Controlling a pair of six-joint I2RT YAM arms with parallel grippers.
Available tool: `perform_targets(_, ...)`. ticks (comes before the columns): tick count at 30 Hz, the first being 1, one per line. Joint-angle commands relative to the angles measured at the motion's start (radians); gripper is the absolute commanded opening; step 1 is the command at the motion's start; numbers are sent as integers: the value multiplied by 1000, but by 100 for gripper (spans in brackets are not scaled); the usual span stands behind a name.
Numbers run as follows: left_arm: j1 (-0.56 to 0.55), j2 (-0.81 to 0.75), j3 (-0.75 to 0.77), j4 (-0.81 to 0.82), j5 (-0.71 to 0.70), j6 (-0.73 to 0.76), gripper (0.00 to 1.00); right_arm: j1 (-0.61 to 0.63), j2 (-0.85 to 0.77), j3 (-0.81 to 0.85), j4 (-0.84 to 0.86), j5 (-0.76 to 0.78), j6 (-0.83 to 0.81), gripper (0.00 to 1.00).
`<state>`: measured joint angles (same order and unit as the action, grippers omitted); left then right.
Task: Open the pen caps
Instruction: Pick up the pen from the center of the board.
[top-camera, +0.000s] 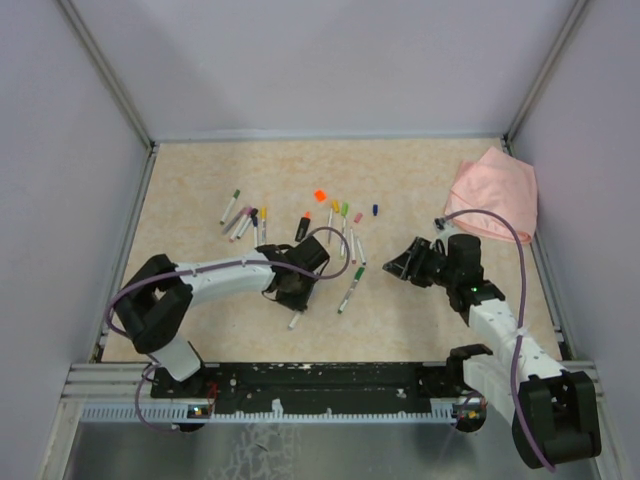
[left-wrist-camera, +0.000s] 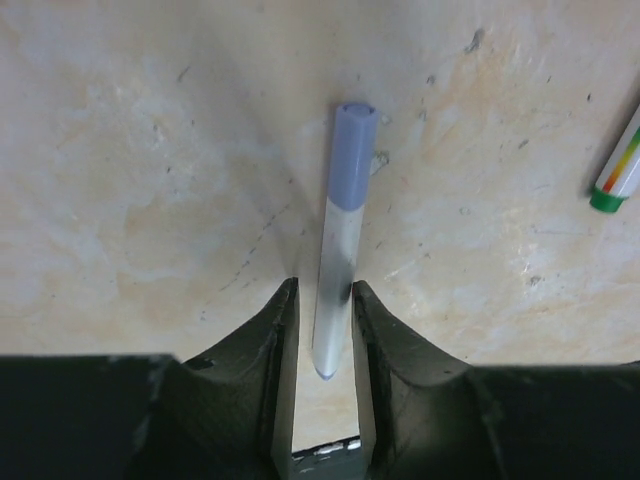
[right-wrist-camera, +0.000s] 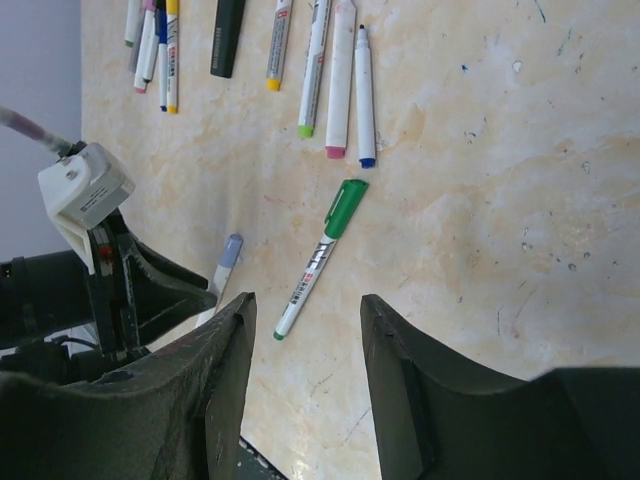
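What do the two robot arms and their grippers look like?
Both the left arm and the right arm have white links, black joints and a purple cable. The left gripper and the right gripper have black, curved fingers.

Bright, even, diffuse light, faint soft shadows on the table (top-camera: 200, 190), top view sharp, left gripper (left-wrist-camera: 324, 288) dark, slightly soft-focused at six o'clock.
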<state>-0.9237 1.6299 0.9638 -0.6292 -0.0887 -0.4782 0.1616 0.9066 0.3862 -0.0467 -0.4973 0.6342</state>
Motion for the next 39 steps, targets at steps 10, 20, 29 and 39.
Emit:
perform_targets(10,3,136,88,-2,-13,39,13,3,-16,18,24,-43,7,47)
perform_targets(20,18,4,165,-1,-36,38,0,22,1,23,198,-240,41,47)
perform_targets(29,79,-261,62,378,198,-66,0,87,5,12,449,-370,142,50)
perform_targets(39,135,-404,-137,792,339,-264,0,145,0,59,529,-389,190,57)
